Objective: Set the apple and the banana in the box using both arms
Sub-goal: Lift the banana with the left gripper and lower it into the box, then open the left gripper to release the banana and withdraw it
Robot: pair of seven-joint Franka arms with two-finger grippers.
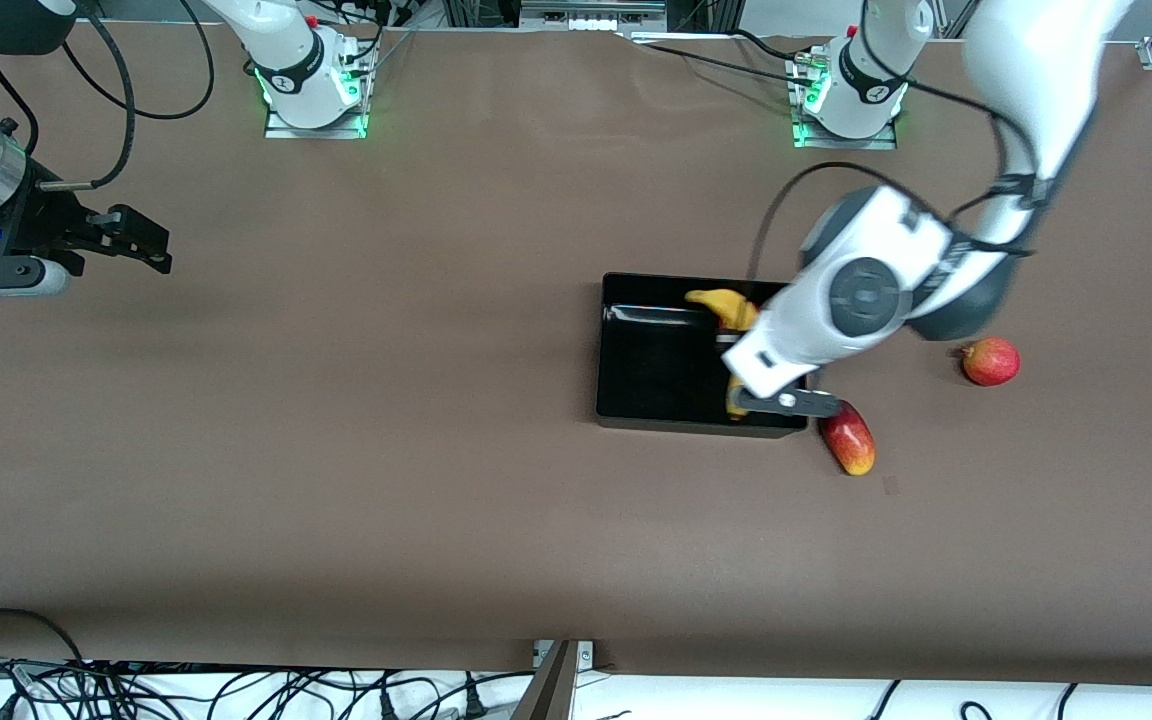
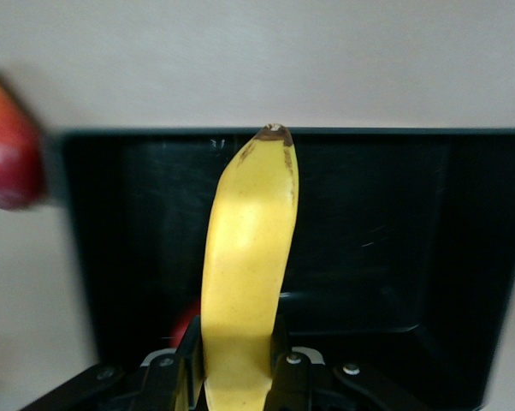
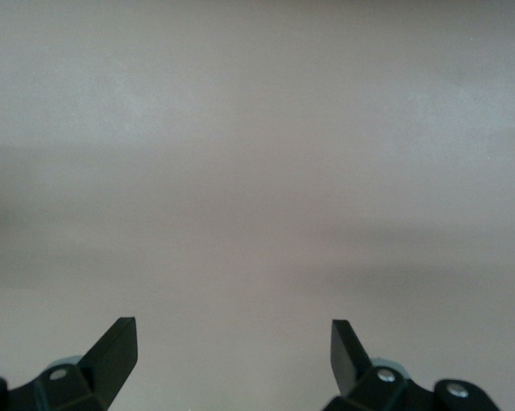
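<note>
Our left hand point(image 2: 232, 377) grips the soft banana point(image 2: 245, 274) around its middle, over the box point(image 1: 636, 400). Our right hand point(image 3: 232, 351) waits open.

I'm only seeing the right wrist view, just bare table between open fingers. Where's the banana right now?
Observer: The banana is clamped in the left gripper, over the box.
Operator: And where is my right gripper?
Observer: The right gripper waits, open, over the table at the right arm's end, well apart from the box.
Operator: Any fruit lying outside the box?
Observer: Two. An oblong red-yellow fruit lies beside the box's corner nearer the front camera, and a round red fruit lies toward the left arm's end.
</note>
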